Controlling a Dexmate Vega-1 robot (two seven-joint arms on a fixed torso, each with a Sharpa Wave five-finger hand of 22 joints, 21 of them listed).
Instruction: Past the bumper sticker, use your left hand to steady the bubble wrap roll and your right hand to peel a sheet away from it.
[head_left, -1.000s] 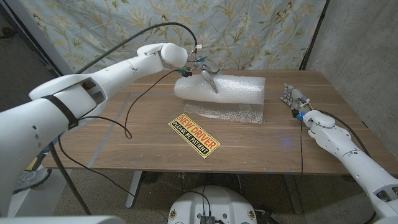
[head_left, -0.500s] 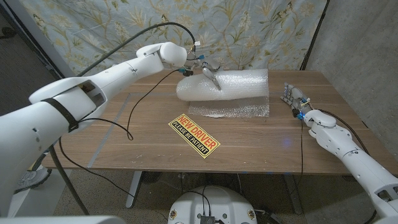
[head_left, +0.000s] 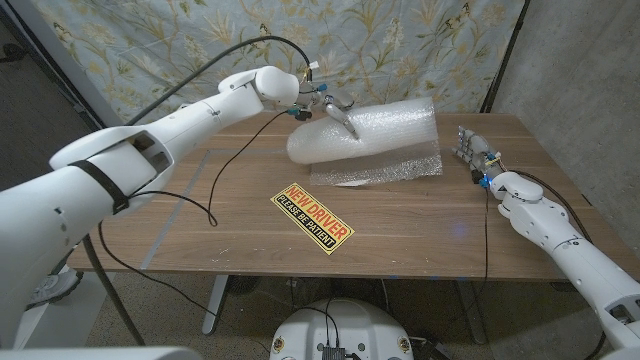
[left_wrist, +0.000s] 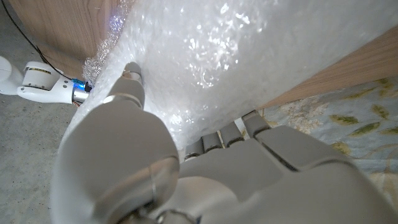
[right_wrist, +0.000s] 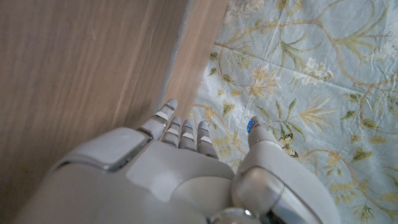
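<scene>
On the bench before me, a yellow bumper sticker (head_left: 312, 217) reads "NEW DRIVER" in red, "PLEASE BE PATIENT" beneath; I read no other lettering.

Your translucent white bubble wrap roll (head_left: 365, 132) is held up on its side by your left hand above the far middle of the wooden table, tilted so its right end sits farther back than its left. A loose sheet (head_left: 385, 169) trails flat off its near side onto the table. Yellow rectangular bumper sticker (head_left: 312, 218) with black border and red "NEW DRIVER" text lies flat, angled, just in front of that sheet, not touching it.
</scene>
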